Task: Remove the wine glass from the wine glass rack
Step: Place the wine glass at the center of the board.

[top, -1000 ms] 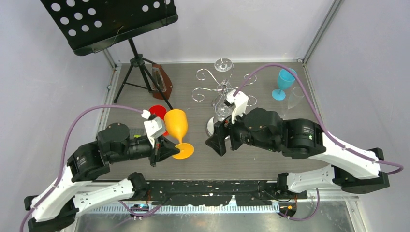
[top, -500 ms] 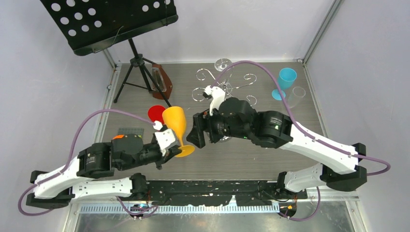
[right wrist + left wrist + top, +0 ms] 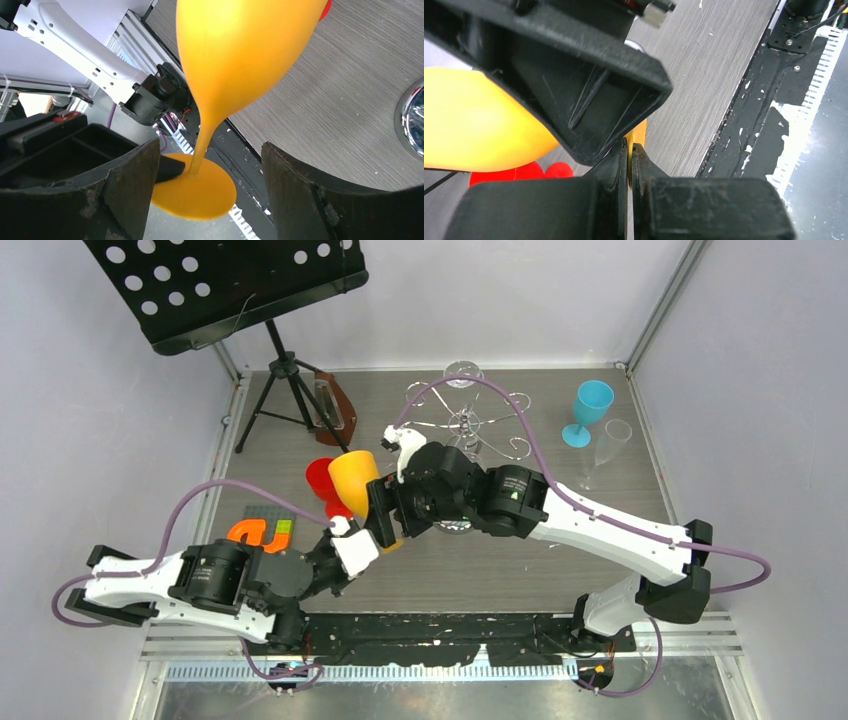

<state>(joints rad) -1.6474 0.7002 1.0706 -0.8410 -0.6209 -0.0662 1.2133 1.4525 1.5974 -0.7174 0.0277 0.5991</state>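
My left gripper (image 3: 629, 150) is shut on the rim of the round foot of an orange wine glass (image 3: 352, 480), holding it up above the table's near middle. The glass's bowl (image 3: 240, 50) fills the top of the right wrist view. My right gripper (image 3: 210, 170) is open, its fingers either side of the orange stem and foot and apart from both. In the top view the right gripper (image 3: 383, 512) hides the left fingertips. The chrome wine glass rack (image 3: 465, 422) stands at the back, with a clear wine glass (image 3: 462, 373) at its far side.
A red glass (image 3: 322, 480) stands just left of the orange one. A blue glass (image 3: 590, 405) and a clear glass (image 3: 610, 440) stand at the back right. A black music stand (image 3: 230, 285) and a brown holder (image 3: 335, 405) are at the back left. An orange and green block (image 3: 262, 533) lies near the left arm.
My right arm has swung left from the rack until its open jaws straddle the orange glass. The left gripper has turned but stayed nearly in place, still gripping the glass's foot.
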